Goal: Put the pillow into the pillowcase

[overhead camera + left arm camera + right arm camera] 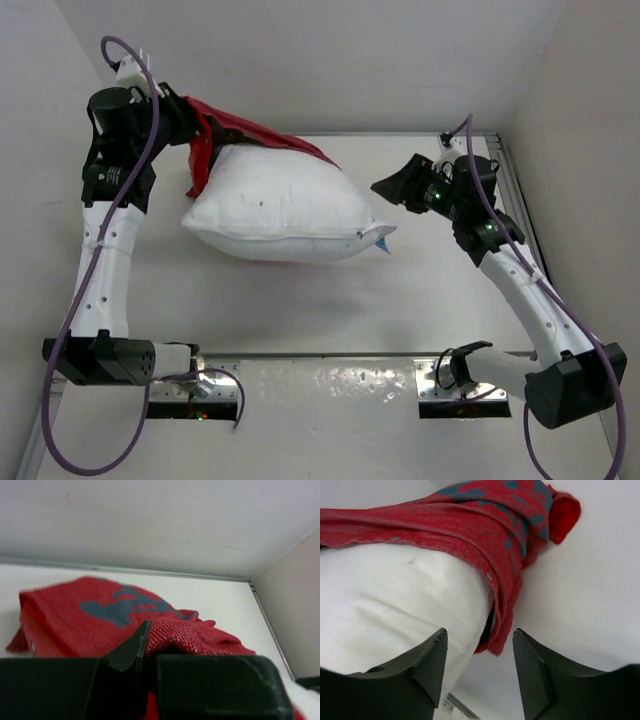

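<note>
The white pillow (280, 205) hangs in the air over mid-table, its far left end tucked under the red pillowcase (225, 125). My left gripper (190, 120) is raised at the back left, shut on a bunched edge of the pillowcase (100, 615); in the left wrist view the cloth is pinched between the fingers of that gripper (149, 640). My right gripper (385, 188) hovers just off the pillow's right end. In the right wrist view this gripper (480, 640) stands open, and a hanging corner of the pillowcase (470, 525) and the pillow's (395, 595) side sit just beyond its tips, untouched.
White walls close in at the back and on both sides. A metal rim (400, 135) runs along the table's far edge. A small tag (383, 243) sticks out at the pillow's right corner. Both arm bases sit on plates (460, 385) at the near edge.
</note>
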Controlling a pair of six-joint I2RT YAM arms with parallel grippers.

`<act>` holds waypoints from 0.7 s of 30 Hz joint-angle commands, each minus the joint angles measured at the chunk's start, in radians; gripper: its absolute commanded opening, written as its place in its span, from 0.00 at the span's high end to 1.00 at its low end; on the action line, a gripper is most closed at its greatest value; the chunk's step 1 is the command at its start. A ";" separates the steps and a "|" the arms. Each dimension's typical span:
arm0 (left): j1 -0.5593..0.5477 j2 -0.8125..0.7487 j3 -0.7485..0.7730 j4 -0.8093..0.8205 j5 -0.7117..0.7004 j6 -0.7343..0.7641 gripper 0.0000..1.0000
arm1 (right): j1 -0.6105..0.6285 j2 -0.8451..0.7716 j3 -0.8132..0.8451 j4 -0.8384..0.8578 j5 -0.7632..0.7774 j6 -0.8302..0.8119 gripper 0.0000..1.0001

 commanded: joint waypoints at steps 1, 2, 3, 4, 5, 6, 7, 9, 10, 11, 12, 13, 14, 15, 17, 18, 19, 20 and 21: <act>0.062 -0.029 0.022 0.135 -0.065 -0.117 1.00 | 0.038 -0.062 -0.007 0.008 0.092 -0.064 0.47; 0.071 -0.026 0.022 0.131 -0.084 -0.115 1.00 | 0.043 -0.073 -0.049 0.031 0.092 -0.064 0.54; 0.083 -0.023 0.022 0.128 -0.087 -0.108 1.00 | 0.050 -0.079 -0.123 0.060 0.092 -0.052 0.57; 0.088 -0.022 0.019 0.130 -0.090 -0.106 1.00 | 0.056 -0.085 -0.123 0.089 0.090 -0.051 0.57; 0.090 -0.024 0.013 0.130 -0.087 -0.106 1.00 | 0.062 -0.085 -0.213 0.123 0.088 -0.032 0.57; 0.093 -0.027 0.012 0.130 -0.085 -0.105 1.00 | 0.067 -0.084 -0.262 0.205 0.088 -0.015 0.56; 0.093 -0.027 0.007 0.130 -0.081 -0.103 1.00 | 0.067 -0.065 -0.304 0.241 0.085 0.002 0.56; 0.094 -0.026 0.006 0.128 -0.075 -0.097 1.00 | 0.069 -0.018 -0.387 0.359 0.070 0.060 0.56; 0.093 -0.026 0.006 0.127 -0.076 -0.091 1.00 | 0.076 0.061 -0.393 0.391 0.038 0.082 0.57; 0.093 -0.023 0.006 0.125 -0.075 -0.085 1.00 | 0.092 0.112 -0.378 0.474 0.020 0.126 0.58; 0.094 -0.021 0.006 0.125 -0.073 -0.072 1.00 | 0.122 0.163 -0.355 0.513 -0.003 0.137 0.58; 0.094 -0.019 0.004 0.119 -0.073 -0.068 1.00 | 0.145 0.268 -0.332 0.545 -0.031 0.142 0.58; 0.093 -0.019 0.002 0.119 -0.072 -0.066 1.00 | 0.167 0.315 -0.255 0.569 -0.033 0.124 0.55; 0.093 -0.022 -0.001 0.113 -0.067 -0.063 1.00 | 0.211 0.359 -0.219 0.579 -0.027 0.108 0.53; 0.087 -0.036 -0.020 0.104 -0.059 -0.060 1.00 | 0.246 0.476 -0.122 0.579 0.019 0.084 0.43; 0.083 -0.041 -0.030 0.105 -0.058 -0.052 1.00 | 0.271 0.510 -0.094 0.574 0.036 0.084 0.41; 0.082 -0.056 -0.039 0.101 -0.053 -0.043 1.00 | 0.283 0.542 -0.041 0.568 0.051 0.082 0.37; 0.080 -0.062 -0.045 0.099 -0.055 -0.033 1.00 | 0.293 0.602 -0.016 0.556 0.067 0.081 0.34; 0.076 -0.068 -0.053 0.093 -0.056 -0.013 1.00 | 0.309 0.630 0.007 0.539 0.075 0.084 0.33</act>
